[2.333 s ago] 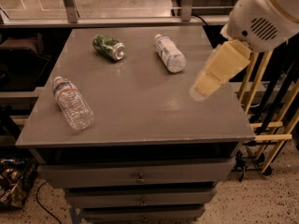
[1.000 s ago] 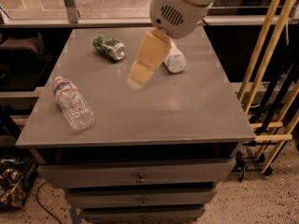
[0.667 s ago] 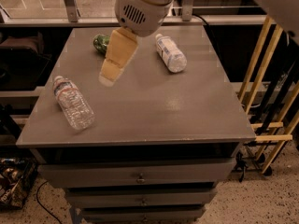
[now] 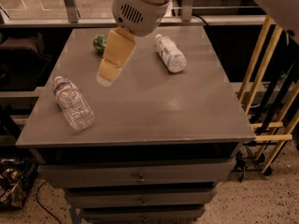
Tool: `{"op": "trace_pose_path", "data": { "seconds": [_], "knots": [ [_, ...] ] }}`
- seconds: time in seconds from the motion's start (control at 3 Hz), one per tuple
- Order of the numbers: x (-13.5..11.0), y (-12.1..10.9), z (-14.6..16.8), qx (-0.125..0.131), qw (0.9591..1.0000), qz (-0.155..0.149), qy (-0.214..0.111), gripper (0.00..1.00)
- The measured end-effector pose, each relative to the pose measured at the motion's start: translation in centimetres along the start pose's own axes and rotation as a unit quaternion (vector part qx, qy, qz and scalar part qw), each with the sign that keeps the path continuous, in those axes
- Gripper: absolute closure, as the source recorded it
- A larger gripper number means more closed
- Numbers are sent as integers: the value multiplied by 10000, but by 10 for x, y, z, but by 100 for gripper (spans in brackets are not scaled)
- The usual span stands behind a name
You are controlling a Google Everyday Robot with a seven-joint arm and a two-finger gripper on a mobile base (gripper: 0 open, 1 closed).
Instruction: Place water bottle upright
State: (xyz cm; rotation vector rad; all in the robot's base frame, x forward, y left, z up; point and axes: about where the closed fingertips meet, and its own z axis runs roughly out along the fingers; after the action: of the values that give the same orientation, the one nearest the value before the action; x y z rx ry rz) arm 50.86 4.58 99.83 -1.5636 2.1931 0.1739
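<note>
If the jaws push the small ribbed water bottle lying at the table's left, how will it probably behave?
The water bottle lies on its round side, so it would likely roll. Its clear ribbed wall looks thin, so it may dent under a squeeze. The gripper hovers right of it, over the table.

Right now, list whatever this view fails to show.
Green drink can: camera view, mostly hidden behind the yellowish pincer hovering over the grey table's left-centre.
Small clear ribbed plastic water bottle: label print too small.
White robot arm: cut off by top edge.
</note>
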Motion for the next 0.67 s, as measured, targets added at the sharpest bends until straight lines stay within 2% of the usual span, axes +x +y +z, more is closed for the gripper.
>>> {"op": "trace_pose_path", "data": {
  "seconds": [0.33, 0.67],
  "knots": [
    [-38, 3, 25, -170, 9998, 58, 63, 0],
    [-64, 6, 42, -282, 9995, 67, 157, 0]
  ]
}}
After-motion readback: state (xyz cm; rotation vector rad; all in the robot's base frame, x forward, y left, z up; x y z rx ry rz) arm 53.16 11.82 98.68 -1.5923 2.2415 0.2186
